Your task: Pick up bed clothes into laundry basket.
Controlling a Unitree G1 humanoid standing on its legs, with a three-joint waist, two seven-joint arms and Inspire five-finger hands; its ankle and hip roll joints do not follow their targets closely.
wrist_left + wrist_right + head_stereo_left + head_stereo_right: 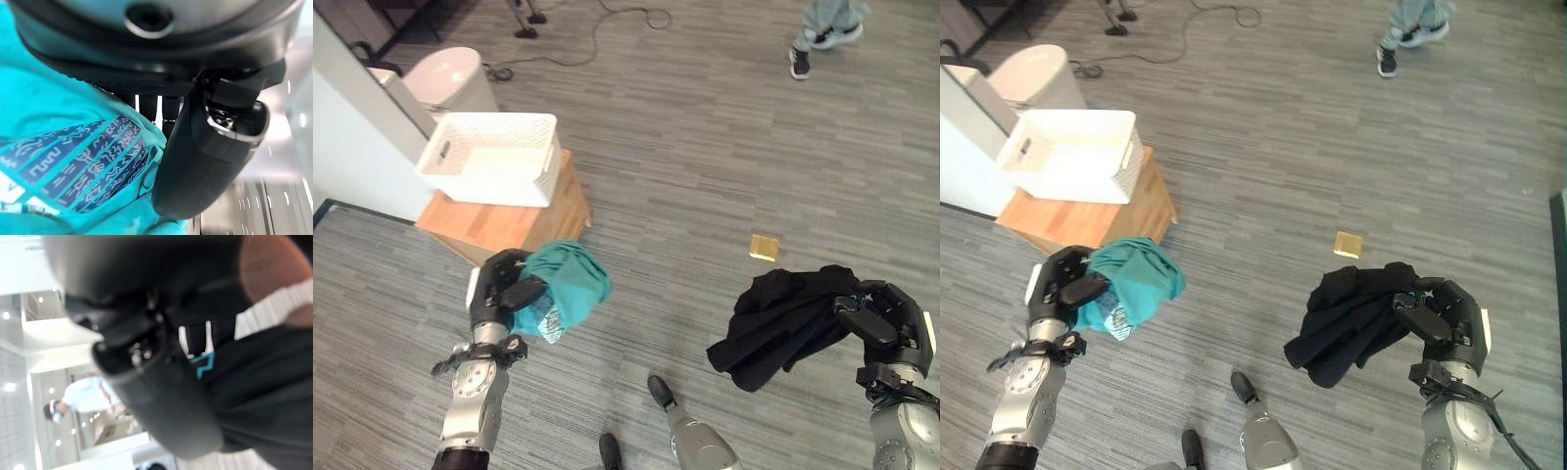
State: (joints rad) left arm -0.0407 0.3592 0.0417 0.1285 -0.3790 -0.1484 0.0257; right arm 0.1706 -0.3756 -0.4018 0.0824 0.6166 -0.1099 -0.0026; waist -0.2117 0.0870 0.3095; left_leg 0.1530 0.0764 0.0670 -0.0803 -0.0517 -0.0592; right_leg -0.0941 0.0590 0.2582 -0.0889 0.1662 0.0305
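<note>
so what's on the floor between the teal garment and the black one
Bare grey floor in the left eye view, between the teal garment in the left hand and the black garment in the right hand.

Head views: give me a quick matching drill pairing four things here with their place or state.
Things:
1. teal garment
2. black garment
3. white laundry basket
4. small tan square

Places:
A. on the wooden stand
B. flat on the floor
C. in the left hand
D. in the right hand

Pairs: 1-C, 2-D, 3-A, 4-B
</note>
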